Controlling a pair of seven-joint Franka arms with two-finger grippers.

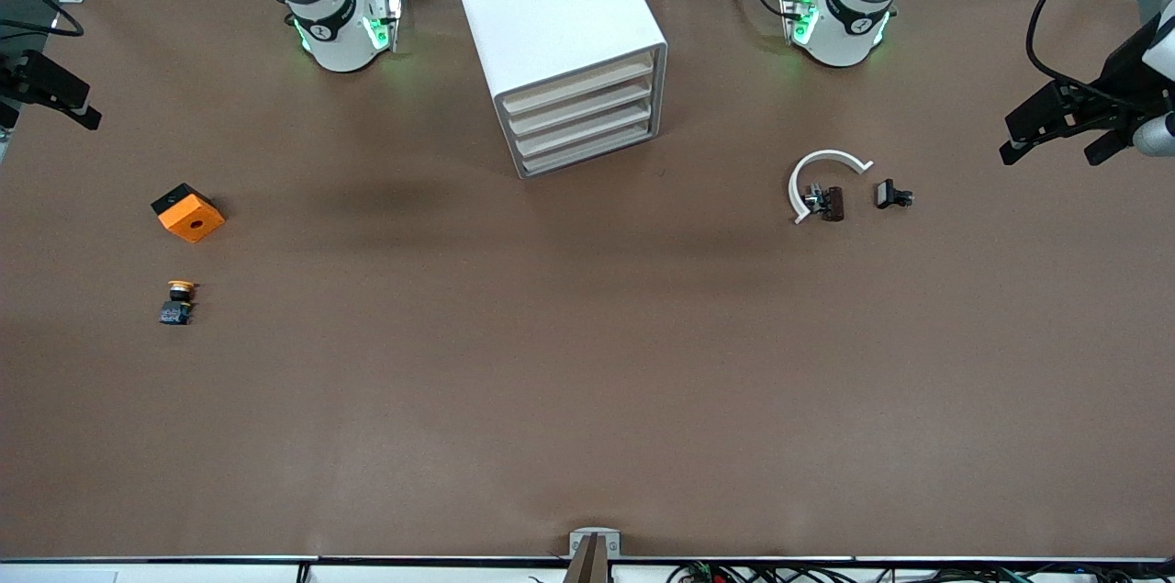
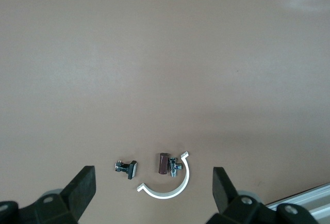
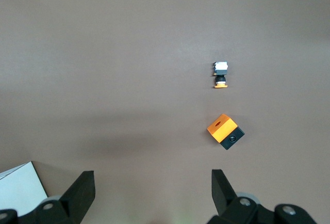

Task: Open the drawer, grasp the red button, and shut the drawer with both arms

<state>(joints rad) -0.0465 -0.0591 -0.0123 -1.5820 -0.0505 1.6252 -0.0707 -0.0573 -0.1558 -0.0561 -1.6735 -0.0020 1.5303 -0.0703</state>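
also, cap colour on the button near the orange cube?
Yellow-orange cap on the button, black-and-blue body. Clearest in the front view.

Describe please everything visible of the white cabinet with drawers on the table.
The white cabinet is a plain box, plastic by its look, with rounded edges. It stands on the brown table between the two arm bases, turned at a slant. Its front holds four shallow drawers with pale beige fronts, stacked one above another, all shut. Nothing rests on it or touches it, and no gripper is near.
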